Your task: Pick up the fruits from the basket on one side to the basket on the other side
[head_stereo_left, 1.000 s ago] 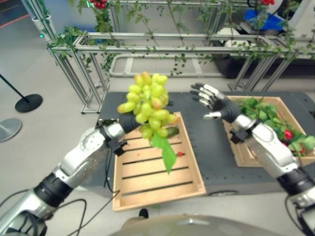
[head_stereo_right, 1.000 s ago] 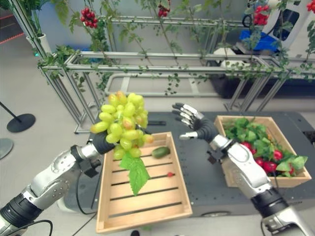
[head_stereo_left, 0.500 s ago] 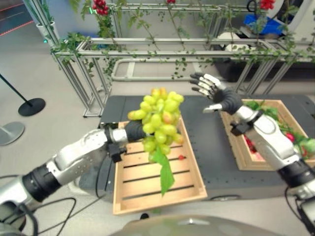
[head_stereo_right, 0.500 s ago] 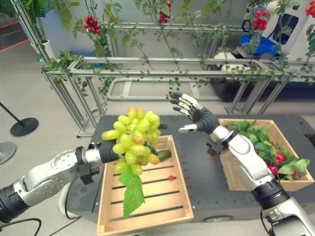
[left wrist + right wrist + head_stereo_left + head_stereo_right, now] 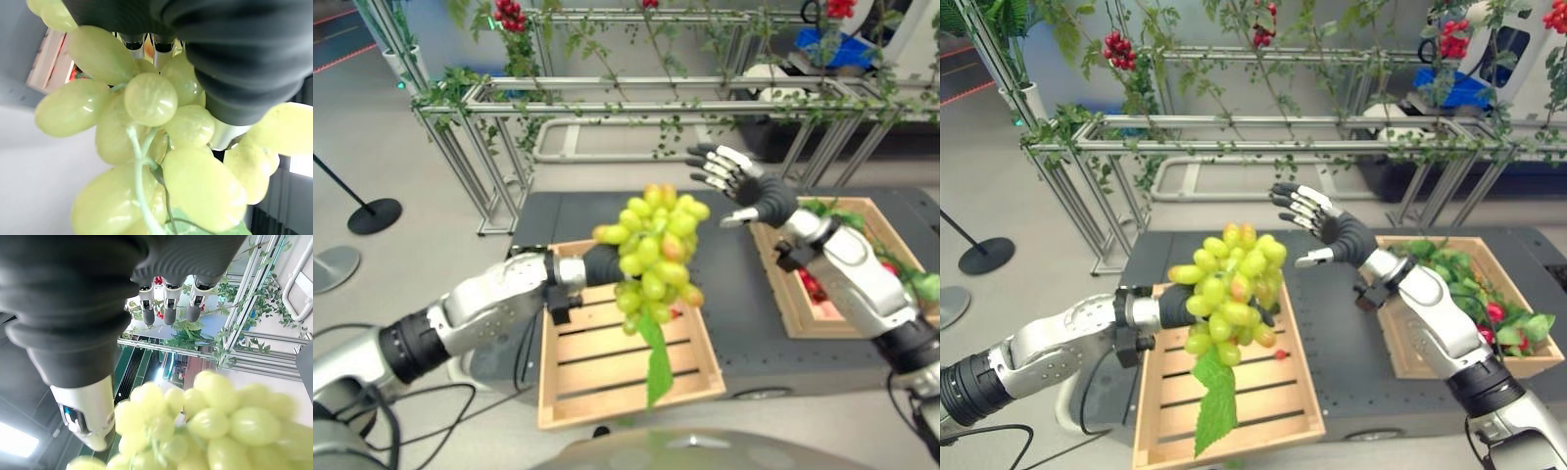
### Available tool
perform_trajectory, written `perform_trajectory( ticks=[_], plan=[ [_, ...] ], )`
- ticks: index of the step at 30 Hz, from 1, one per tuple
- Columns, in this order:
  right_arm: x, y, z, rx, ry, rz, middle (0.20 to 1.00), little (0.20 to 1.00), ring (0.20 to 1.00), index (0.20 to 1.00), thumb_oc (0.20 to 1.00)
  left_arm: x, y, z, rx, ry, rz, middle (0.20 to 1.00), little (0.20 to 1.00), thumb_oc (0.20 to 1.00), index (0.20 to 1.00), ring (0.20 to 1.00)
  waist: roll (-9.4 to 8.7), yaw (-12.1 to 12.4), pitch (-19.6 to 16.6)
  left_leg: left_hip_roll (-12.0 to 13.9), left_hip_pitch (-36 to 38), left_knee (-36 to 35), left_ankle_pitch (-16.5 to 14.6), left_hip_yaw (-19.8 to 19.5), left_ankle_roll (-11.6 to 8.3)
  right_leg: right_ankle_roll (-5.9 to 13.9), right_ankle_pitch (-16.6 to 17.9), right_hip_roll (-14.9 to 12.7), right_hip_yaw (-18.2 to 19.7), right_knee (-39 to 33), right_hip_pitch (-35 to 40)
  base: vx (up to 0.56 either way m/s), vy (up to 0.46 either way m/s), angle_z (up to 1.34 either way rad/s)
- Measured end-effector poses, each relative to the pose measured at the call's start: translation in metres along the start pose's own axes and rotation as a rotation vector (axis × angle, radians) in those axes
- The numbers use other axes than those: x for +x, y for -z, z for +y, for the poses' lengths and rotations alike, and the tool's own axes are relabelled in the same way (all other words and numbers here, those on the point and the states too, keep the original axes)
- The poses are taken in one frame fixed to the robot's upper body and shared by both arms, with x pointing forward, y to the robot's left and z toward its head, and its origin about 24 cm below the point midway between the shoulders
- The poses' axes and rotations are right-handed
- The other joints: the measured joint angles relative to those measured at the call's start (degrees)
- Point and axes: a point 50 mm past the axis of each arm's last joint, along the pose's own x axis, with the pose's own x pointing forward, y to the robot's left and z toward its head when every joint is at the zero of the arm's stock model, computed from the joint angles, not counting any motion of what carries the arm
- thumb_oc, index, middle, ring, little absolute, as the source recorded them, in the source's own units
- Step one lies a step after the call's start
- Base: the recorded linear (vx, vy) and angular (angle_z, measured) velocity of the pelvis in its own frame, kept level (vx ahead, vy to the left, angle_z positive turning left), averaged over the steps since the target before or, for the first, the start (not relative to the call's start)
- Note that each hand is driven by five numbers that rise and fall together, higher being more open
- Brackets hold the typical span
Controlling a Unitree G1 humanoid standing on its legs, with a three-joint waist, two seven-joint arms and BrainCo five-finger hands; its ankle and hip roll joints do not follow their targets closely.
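- The left hand [image 5: 1178,305] has its fingers [image 5: 161,46] curled round a bunch of green grapes [image 5: 1230,290], gripping it in the air above the far right corner of the slatted crate.
- The grapes are smooth, glossy ovals, pale yellow-green with a few blushed orange, packed on thin green stems; one broad serrated leaf [image 5: 1215,411] hangs limp beneath the cluster.
- The right hand [image 5: 1324,227] is raised just beside the bunch, palm turned toward it, its silver dark-tipped fingers [image 5: 167,308] straight and spread, holding nothing.
- Under the grapes sits a shallow crate [image 5: 1157,415] of pale wood, rectangular, its floor made of flat slats with dark gaps; a small red fruit [image 5: 1279,353] lies on a slat near its right wall.
- A second wooden crate [image 5: 1410,360] stands well apart to the right, heaped with green leaves and round red fruits [image 5: 1496,312].
- Both crates rest on a dark matt surface [image 5: 1342,343] with a fine speckled look and rounded front corners.
- Behind it runs a frame of silver metal rails [image 5: 1234,127] wound with leafy vines and clusters of red berries [image 5: 1115,45].
- The floor [image 5: 999,196] is plain grey; a black round-based post [image 5: 987,255] stands on it at the left.
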Motion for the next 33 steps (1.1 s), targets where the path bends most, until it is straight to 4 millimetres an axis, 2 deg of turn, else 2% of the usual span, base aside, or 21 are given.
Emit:
perform_trajectory(
  ticks=[6,12,20,25,33],
  plan=[
    [-0.001,-0.002,0.003,0.023,-0.048,0.002,1.0,1.0,1.0,1.0,1.0,0.004,0.0,-0.002,0.011,0.05,0.05,0.2,0.2,0.2,0.2,0.2,-0.04,-0.9,0.0,0.0,0.0,0.0,0.0,0.2,0.0,0.02,0.0,-0.1,0.1,0.2,-0.2,0.0,-0.001,-0.01],
    [-0.011,0.011,0.011,0.096,-0.057,0.044,1.0,1.0,1.0,1.0,1.0,0.008,-0.007,-0.002,0.06,0.101,0.113,0.2,0.2,0.2,0.2,0.2,0.23,-1.1,-0.2,0.0,-0.1,0.0,0.0,0.3,0.0,0.05,0.0,-0.1,0.4,0.3,-0.5,0.0,-0.003,-0.01],
    [-0.02,0.022,0.017,0.146,-0.096,0.115,1.0,1.0,1.0,1.0,1.0,-0.006,-0.004,0.002,0.065,0.095,0.202,0.2,0.2,0.2,0.2,0.2,1.69,-2.5,-0.6,0.0,-0.9,0.0,0.0,0.6,0.01,0.06,0.0,-0.2,0.6,0.4,-1.4,0.0,-0.003,-0.02],
    [-0.023,0.016,0.018,0.115,-0.141,0.148,1.0,1.0,1.0,1.0,1.0,-0.007,-0.001,0.0,0.053,0.117,0.218,0.2,0.2,0.2,0.2,0.2,3.15,-2.5,-0.2,0.0,-0.9,0.0,0.0,0.6,0.01,0.06,0.0,-0.2,0.6,0.3,-1.5,0.0,0.0,0.0],
    [-0.023,0.017,0.018,0.121,-0.134,0.144,1.0,1.0,1.0,1.0,1.0,-0.005,-0.005,-0.006,0.057,0.144,0.189,0.2,0.2,0.2,0.2,0.2,3.43,-2.7,0.0,0.0,-1.0,0.0,-0.1,0.7,-0.03,0.09,0.0,-0.2,0.7,0.3,-1.9,0.0,0.0,0.0]
  ],
)
